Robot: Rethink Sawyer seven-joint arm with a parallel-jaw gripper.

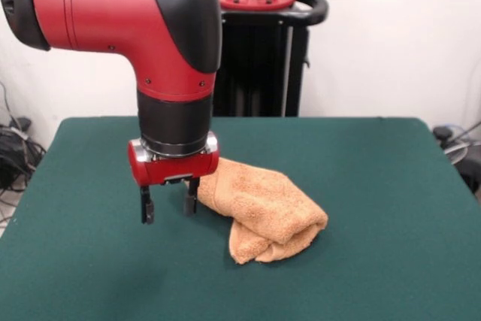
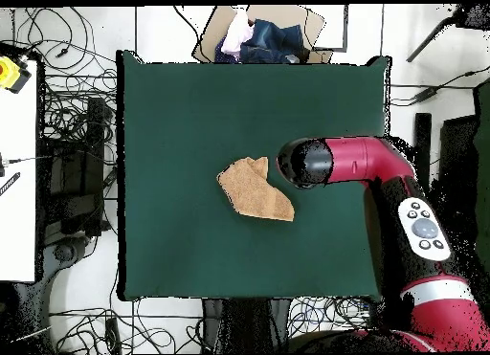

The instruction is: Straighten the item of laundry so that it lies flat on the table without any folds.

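So here's where I'm at: the towel [image 1: 264, 210] is sitting bunched and folded over itself roughly mid-table [image 1: 391, 186], a lumpy wad with a rolled end toward the camera in the front view. From overhead it's a small crumpled wedge [image 2: 255, 189], nowhere near flat. My gripper [image 1: 169, 204] is hanging just beside the far-left end of it in the front view, fingers [image 1: 146, 208] spread apart with nothing between them, tips low near the felt. One finger looks right up against the towel's edge, though I can't tell if it's actually touching

My plan for doing this right: grab a single layer at an outer corner or edge, not the whole fat bundle. If I pinch through two layers I'll just drag the wad around. So I'd nudge over so the jaws straddle the top flap's edge, close, lift only a little, then pull away from the bulk so the fold peels open. Slow drag, low height, let the felt's friction hold the rest

Can't see the tag or stripes from here, so picking the true corner is a guess
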